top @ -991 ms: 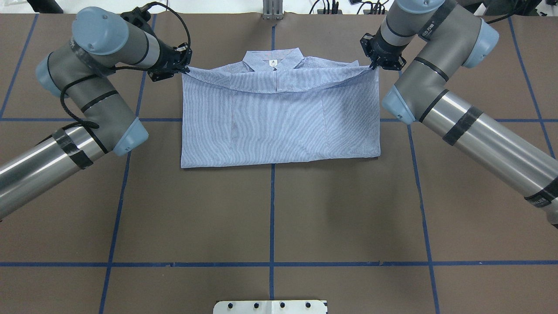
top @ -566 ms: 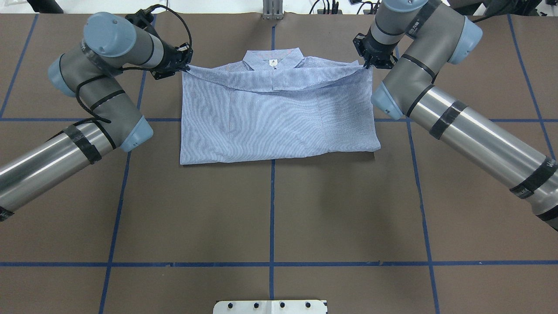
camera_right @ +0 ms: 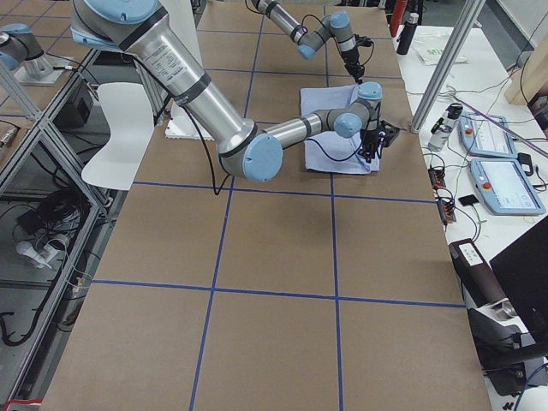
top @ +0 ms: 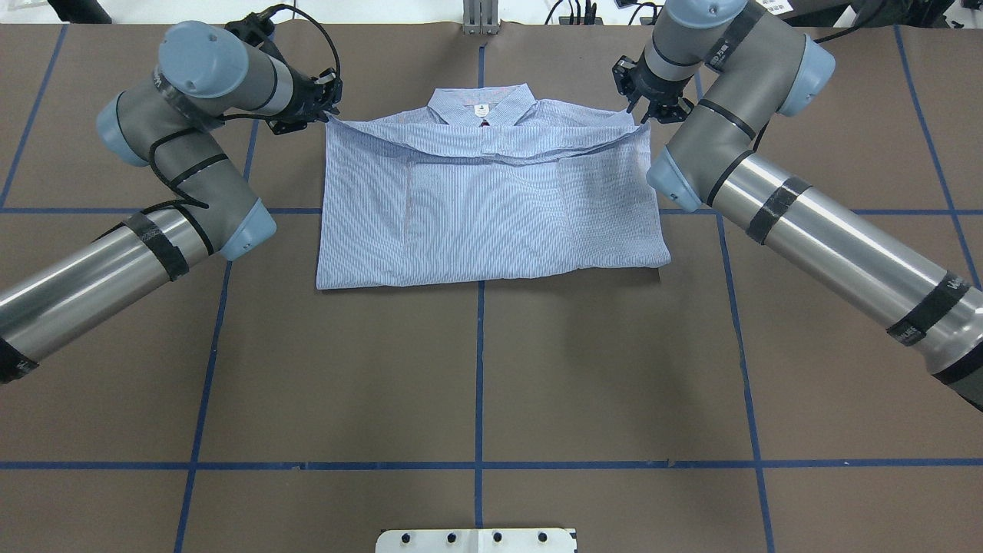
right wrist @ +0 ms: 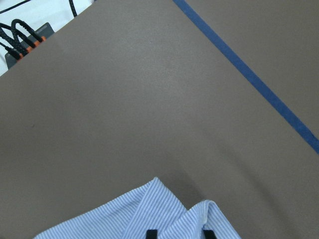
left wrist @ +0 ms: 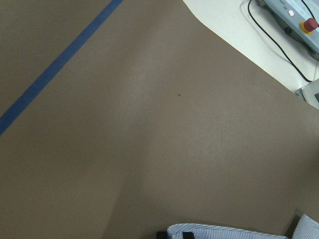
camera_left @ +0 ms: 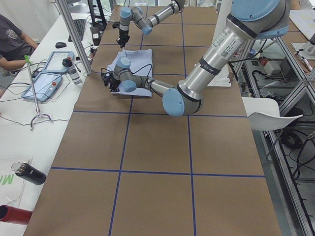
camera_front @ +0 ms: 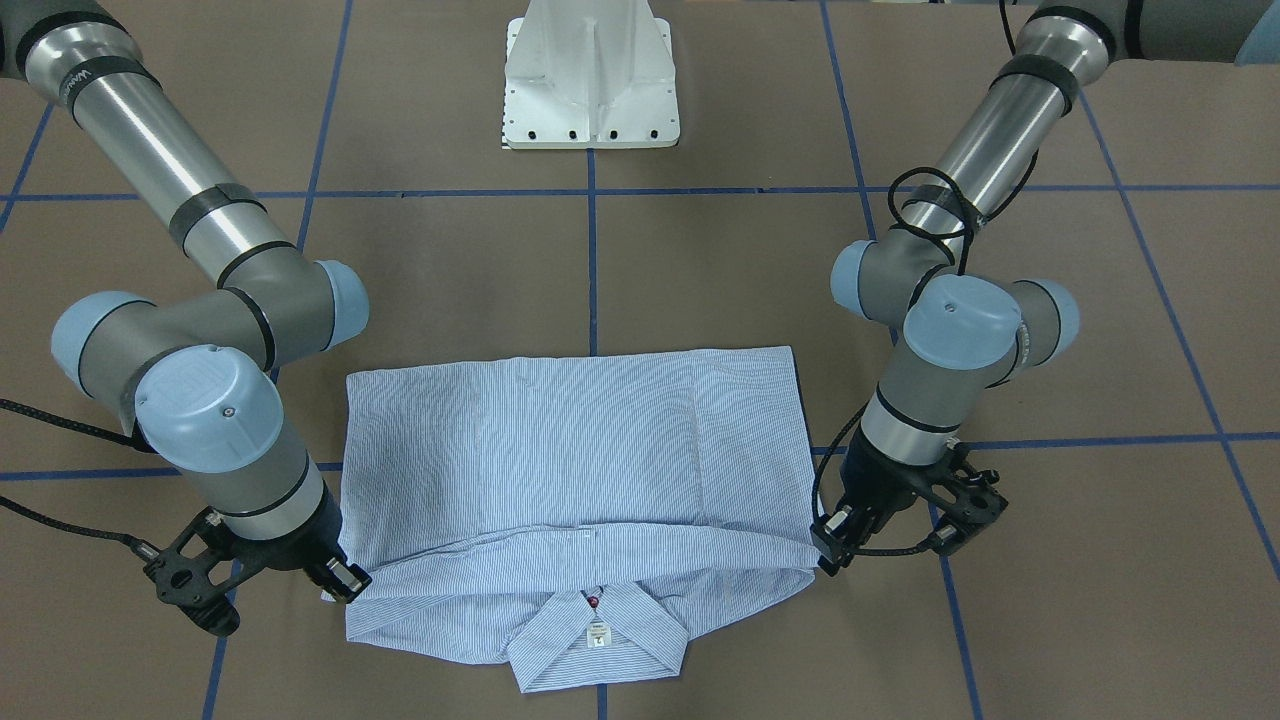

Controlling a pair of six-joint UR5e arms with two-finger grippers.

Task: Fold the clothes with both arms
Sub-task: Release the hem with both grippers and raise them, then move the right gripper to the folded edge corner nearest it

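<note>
Evidently near the end of the bottom-up fold; hem edge of the shirt lowered over the body just short of the collar, between left gripper at 9 o'clock and right gripper at 3, each opening to let go of a corner of cloth; next, probably: back off without dragging; lying toward 12 o'clock on the worktop, seen from overhead; collar pointing to 12, away from the robot; long axis from 9 to 3.

Shirt light blue, fine white stripes; button seemingly red; table brown, blue grid lines.
</note>
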